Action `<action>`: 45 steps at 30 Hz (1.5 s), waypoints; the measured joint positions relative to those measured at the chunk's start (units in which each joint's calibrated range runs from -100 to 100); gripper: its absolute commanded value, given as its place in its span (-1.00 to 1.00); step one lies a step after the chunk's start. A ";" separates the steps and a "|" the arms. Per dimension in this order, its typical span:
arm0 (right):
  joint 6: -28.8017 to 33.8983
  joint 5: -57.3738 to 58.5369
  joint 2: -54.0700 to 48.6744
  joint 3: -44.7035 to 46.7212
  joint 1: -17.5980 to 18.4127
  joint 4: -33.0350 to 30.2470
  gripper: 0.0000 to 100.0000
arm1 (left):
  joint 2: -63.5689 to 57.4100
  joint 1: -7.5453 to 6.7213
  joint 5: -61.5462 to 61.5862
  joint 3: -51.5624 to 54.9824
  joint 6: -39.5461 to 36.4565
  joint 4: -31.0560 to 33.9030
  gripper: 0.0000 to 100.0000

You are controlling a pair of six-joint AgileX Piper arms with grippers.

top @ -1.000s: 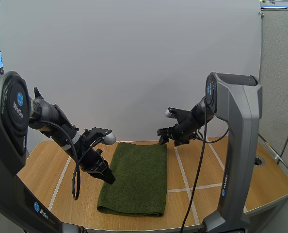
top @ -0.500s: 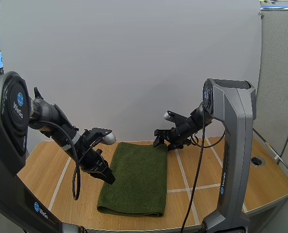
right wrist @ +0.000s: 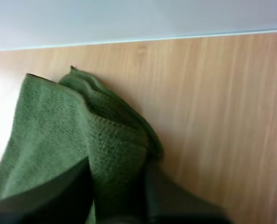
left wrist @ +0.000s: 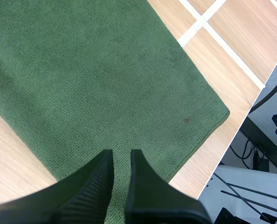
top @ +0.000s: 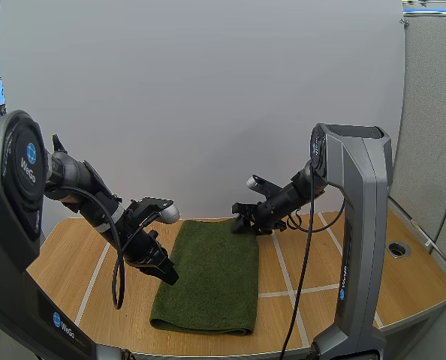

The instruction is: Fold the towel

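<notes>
The green towel [top: 212,274] is lying lengthwise on the wooden table [top: 73,255], its near edge close to the table's front. The left gripper [top: 169,277] is hanging over its left edge, its 2 fingers [left wrist: 92,182] slightly apart, gripping nothing. At the far right corner, the right gripper [top: 242,223] is closing on bunched towel cloth.
</notes>
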 measured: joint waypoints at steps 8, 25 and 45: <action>0.00 -2.45 0.32 0.00 -0.32 -3.68 -1.00 | 0.00 0.00 0.00 0.00 0.00 0.00 -0.54; -0.01 20.35 -8.96 6.36 -12.35 -14.61 -1.00 | 0.00 0.00 0.00 0.00 0.00 0.00 -0.54; -12.63 19.29 -33.56 40.05 -19.39 -16.64 0.59 | 0.00 0.00 0.00 0.00 0.00 3.32 -0.54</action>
